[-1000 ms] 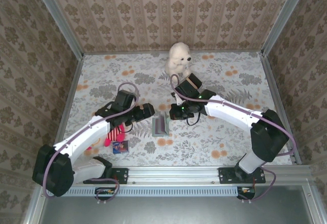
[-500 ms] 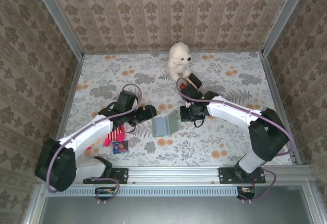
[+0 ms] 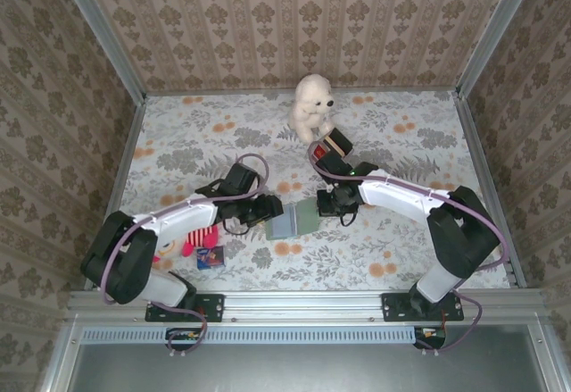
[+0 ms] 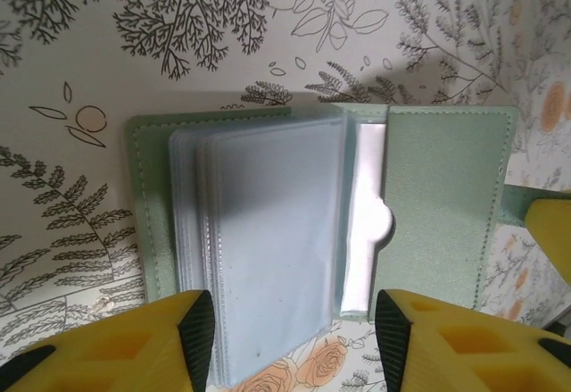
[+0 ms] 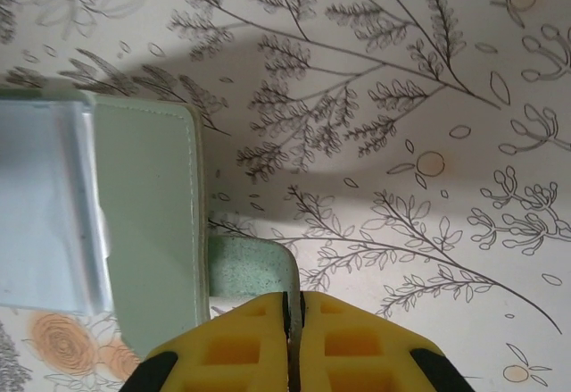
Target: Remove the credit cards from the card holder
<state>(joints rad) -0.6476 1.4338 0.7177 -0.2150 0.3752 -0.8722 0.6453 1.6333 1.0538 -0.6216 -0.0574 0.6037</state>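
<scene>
Dark-blue packet [image 3: 211, 257] lies nearest the arm bases on the floral table [image 3: 401, 249], w/ a red-pink item [image 3: 198, 236] just beyond it. Next out, at table centre, the sage-green card holder [image 3: 293, 221] lies flat and open btwn the grippers. Its long axis runs L-R, slightly skewed, w/ the R end farther away.

L gripper [image 3: 269, 213] is at the holder's L end. Wrist view: jaws spread wide, yellow fingers [image 4: 192, 338] either side of the frosted grey-blue sleeves [image 4: 268, 240]. Can't tell if the sleeves hold credit cards. A pale sheet [image 4: 366, 222] sits in the R pocket.

The holder's tab [image 5: 254, 267] points R. R gripper [image 3: 321, 206] has its jaws pressed together on the tab.

Farther back are a striped box [image 3: 332, 145], then a white plush toy [image 3: 312, 106] near the wall.
</scene>
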